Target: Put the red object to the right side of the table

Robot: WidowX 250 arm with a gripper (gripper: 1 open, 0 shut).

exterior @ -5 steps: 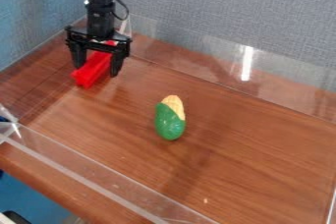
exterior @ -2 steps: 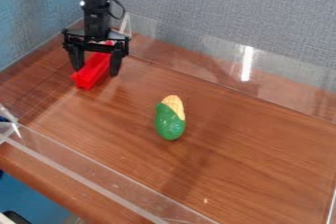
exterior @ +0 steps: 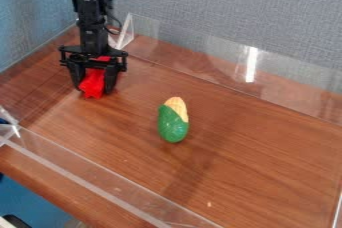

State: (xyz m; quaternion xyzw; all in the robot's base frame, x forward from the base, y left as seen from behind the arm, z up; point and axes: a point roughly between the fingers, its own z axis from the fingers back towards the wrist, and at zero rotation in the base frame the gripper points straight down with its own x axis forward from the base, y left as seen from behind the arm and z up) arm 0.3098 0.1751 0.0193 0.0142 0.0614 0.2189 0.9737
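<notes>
1 worktop (exterior: 254,172), wood-grain w/ clear low walls. 1 arm, hand (exterior: 92,80) pointing straight down at far-left corner, fingers either side of the block; can't tell if clamped yet. 1 red block (exterior: 92,84) directly under hand, btwn fingers. 1 corn toy (exterior: 174,120) well right of hand, nearer cam.

On the table (exterior: 254,162), the red object (exterior: 92,85) lies far left and behind the corn toy (exterior: 174,120).

Surfaces you're working with
You have a glossy wood-grain table (exterior: 227,162), clear shiny acrylic walls (exterior: 254,62), a smooth red plastic-looking block (exterior: 92,85), and a matt black gripper (exterior: 94,77).
</notes>
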